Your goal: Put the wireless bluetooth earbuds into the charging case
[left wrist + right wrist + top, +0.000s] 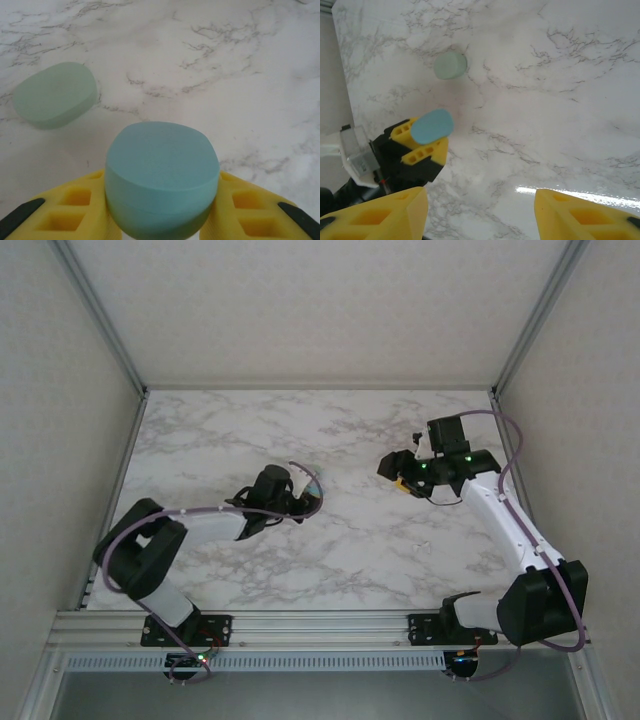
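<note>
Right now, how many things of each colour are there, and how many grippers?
1 blue piece, held in the left gripper
1 green piece, lying on the table
2 grippers with yellow fingers: the left gripper and the right gripper
Total: 4

The left arm (205, 528) and right arm (510, 520) have white links, bulky black joints, looping purple cables (130, 532) and small green lights (467, 455), while the left gripper (160, 200) and right gripper (480, 195) carry 2 yellow fingers (75, 210) each, with square hollows and black edging.
</note>
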`<act>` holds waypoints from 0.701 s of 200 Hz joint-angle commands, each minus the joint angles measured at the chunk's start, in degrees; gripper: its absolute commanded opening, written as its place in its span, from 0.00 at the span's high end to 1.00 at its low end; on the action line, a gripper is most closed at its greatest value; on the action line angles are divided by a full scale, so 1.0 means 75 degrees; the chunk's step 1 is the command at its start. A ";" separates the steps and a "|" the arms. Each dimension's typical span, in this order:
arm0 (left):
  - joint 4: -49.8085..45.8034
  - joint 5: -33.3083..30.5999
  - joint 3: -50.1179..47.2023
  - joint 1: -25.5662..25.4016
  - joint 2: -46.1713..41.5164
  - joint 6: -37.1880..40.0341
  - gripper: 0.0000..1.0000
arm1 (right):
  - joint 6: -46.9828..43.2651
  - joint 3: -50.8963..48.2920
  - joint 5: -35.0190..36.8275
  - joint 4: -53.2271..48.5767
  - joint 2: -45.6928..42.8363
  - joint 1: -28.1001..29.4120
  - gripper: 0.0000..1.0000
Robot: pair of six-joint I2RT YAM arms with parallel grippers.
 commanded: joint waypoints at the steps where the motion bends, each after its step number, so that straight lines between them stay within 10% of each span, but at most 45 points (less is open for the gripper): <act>1: 0.0492 -0.0368 0.0595 -0.0056 0.0533 -0.0258 0.78 | 0.0056 -0.0189 0.0120 0.0098 0.0013 -0.0025 0.41; 140: -0.0250 -0.0993 0.1673 -0.0068 0.2346 -0.0282 0.75 | 0.0090 -0.0539 0.0465 0.0196 0.0136 -0.0169 0.41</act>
